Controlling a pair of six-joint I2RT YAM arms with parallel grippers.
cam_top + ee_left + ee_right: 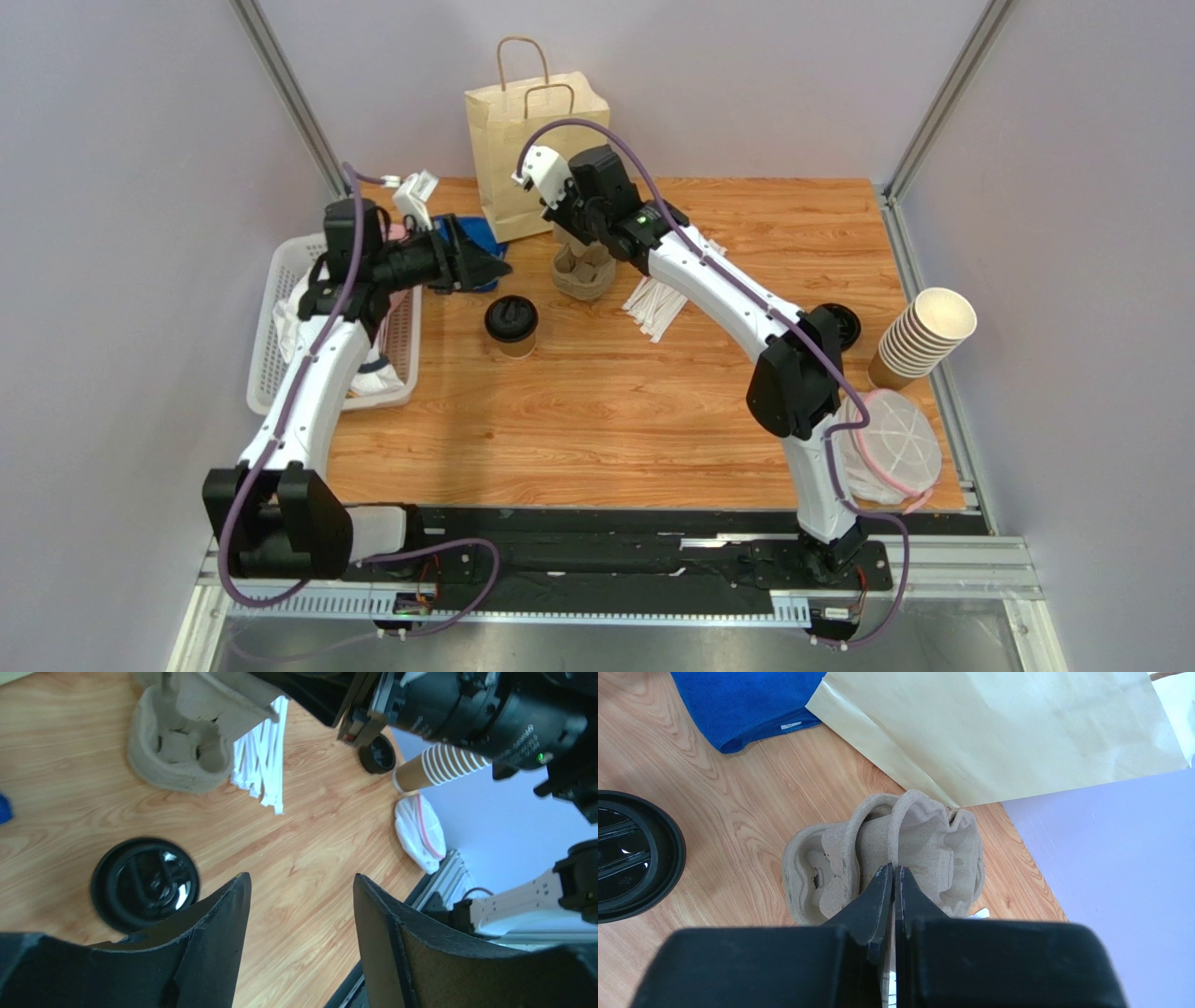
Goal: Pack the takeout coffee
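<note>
Takeout coffee point(512, 322) stands upright on the wooden table point(631, 406), black lid on, near the middle and just in front of my left gripper point(491, 269). On the left wrist view its lid shows to the left of the left gripper's fingertips point(210, 924), which are spread wide with nothing between them and not touching the cup. My right gripper point(893, 871) has its jaws pinched nearly together on a thin upright wall of the pulp cup carrier point(878, 854), which lies just in front of the paper bag point(537, 133). The bag stands upright at the far edge, with a blue cloth point(749, 700) beside it. White sticks point(657, 301) lie right of the carrier. A stack of lidless cups point(926, 333) and a loose black lid point(839, 325) sit close together at the right edge.
</note>
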